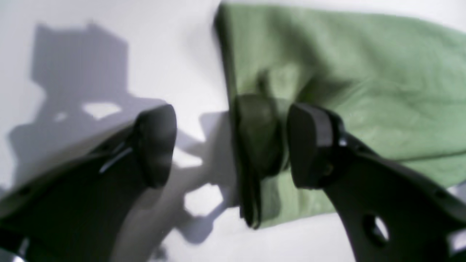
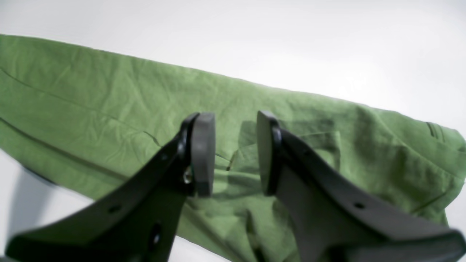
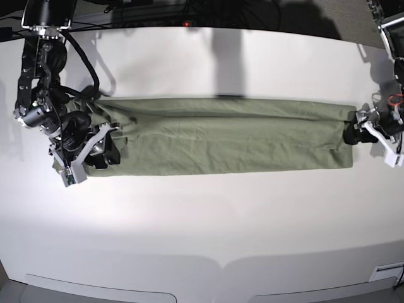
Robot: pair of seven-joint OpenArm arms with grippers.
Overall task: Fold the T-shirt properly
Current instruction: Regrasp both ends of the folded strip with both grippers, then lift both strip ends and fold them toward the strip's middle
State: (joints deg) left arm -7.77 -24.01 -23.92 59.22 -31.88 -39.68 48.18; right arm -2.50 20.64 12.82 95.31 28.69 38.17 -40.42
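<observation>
The green T-shirt [image 3: 227,136] lies folded into a long narrow strip across the white table. My left gripper [image 1: 235,147] is at the strip's end on the right of the base view [image 3: 355,130]. Its jaws are open, and a bunched edge of the T-shirt [image 1: 258,138] sits between them against one finger [image 1: 313,149]. My right gripper [image 2: 235,153] is open with a narrow gap, low over the wrinkled T-shirt [image 2: 109,102] at the strip's other end. In the base view the right gripper [image 3: 107,142] is at the left.
The white table [image 3: 208,221] extends well in front of the strip to its front edge. Black cables [image 3: 82,57] run from the arm at the back left. The arm on the right [image 3: 394,95] stands at the table's right edge.
</observation>
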